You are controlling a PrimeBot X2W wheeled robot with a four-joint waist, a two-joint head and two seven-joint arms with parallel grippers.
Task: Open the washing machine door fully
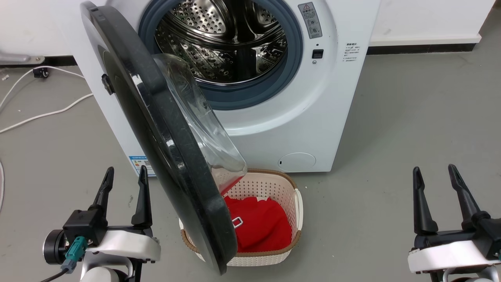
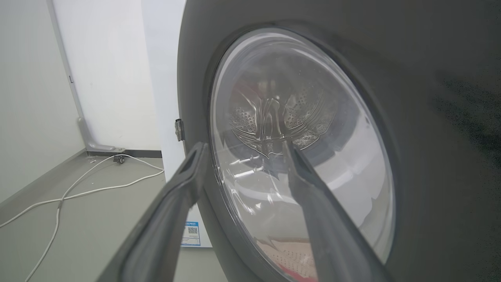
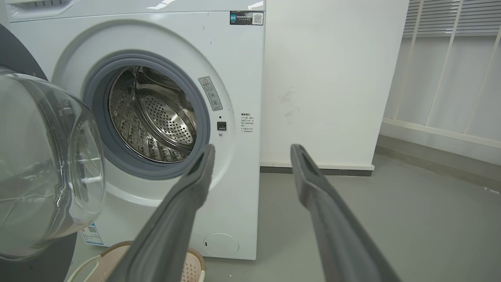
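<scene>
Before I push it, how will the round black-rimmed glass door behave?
Likely rigid: the round black-rimmed glass door has a thick rim and should swing on its hinge. Its glossy face may let the open left gripper slip.

The washing machine (image 1: 336, 98) stands ahead of both grippers. The washing machine door (image 1: 152, 129) projects from the machine's left side toward the robot, just right of the left gripper (image 1: 127, 169) and well left of the right gripper (image 1: 434, 168). A basket (image 1: 298, 207) sits on the floor (image 1: 391, 196) before the machine, between the grippers, partly behind the door's lower edge. A cloth (image 1: 266, 227) lies in the basket. A cable (image 1: 47, 114) lies ahead-left of the left gripper.
</scene>
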